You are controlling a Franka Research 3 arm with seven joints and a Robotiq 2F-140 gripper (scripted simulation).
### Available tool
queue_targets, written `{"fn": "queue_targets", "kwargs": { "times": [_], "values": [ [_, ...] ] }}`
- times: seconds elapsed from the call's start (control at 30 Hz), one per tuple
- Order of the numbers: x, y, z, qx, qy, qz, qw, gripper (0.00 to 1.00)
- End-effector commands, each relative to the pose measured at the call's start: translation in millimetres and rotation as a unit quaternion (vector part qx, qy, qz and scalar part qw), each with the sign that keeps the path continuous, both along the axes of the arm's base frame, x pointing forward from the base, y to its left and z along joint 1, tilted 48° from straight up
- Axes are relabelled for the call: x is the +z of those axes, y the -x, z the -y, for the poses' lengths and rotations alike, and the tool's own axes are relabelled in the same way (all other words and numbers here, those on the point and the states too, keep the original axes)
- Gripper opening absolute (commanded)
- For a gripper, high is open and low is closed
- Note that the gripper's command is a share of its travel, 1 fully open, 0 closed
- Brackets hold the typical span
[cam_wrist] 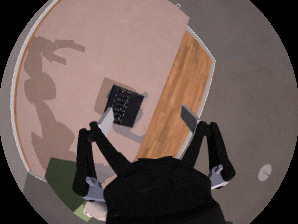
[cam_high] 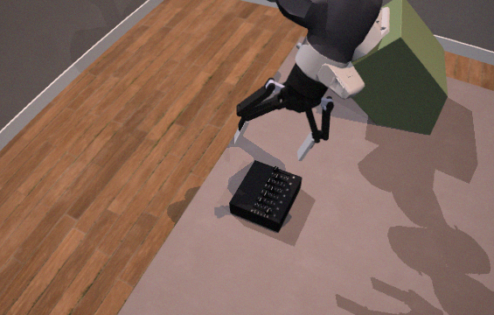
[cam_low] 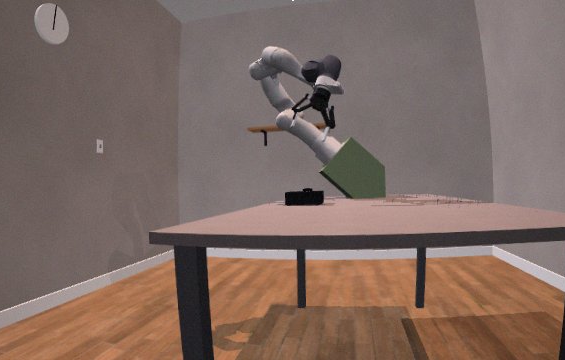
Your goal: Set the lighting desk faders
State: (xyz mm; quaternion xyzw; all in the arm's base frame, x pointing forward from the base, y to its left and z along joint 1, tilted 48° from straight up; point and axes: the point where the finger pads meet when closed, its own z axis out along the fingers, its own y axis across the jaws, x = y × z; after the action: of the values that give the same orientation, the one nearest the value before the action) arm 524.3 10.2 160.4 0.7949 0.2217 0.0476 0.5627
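Note:
The lighting desk (cam_high: pixel 268 196) is a small black box with a row of several faders on its top. It stands flat on the table near the left edge. It also shows in the exterior view (cam_low: pixel 304 197) and in the wrist view (cam_wrist: pixel 124 106). The fader levels are too small to read. My gripper (cam_high: pixel 271 140) is open and empty. It hangs high above the table, well above the desk, fingers pointing down, as the exterior view (cam_low: pixel 318 119) shows. In the wrist view the spread fingers frame the desk far below.
The green block (cam_high: pixel 400 74) that carries the arm's base stands at the back of the table, behind the desk. The table's left edge (cam_high: pixel 212 166) runs close beside the desk, with wooden floor below. A wall shelf (cam_low: pixel 282 128) hangs behind the arm.

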Motion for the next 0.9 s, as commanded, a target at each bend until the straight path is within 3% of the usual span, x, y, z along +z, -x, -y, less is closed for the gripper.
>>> {"fn": "queue_targets", "kwargs": {
  "times": [0.0,0.23,0.87],
  "values": [
    [-29.4,14.7,55.6,-0.085,-0.102,0.043,0.99,1.0],
    [-58.3,37.8,100.9,-0.188,-0.212,0.095,0.954,1.0],
    [-58.5,37.9,101.1,-0.189,-0.212,0.096,0.954,1.0]
  ]
}}
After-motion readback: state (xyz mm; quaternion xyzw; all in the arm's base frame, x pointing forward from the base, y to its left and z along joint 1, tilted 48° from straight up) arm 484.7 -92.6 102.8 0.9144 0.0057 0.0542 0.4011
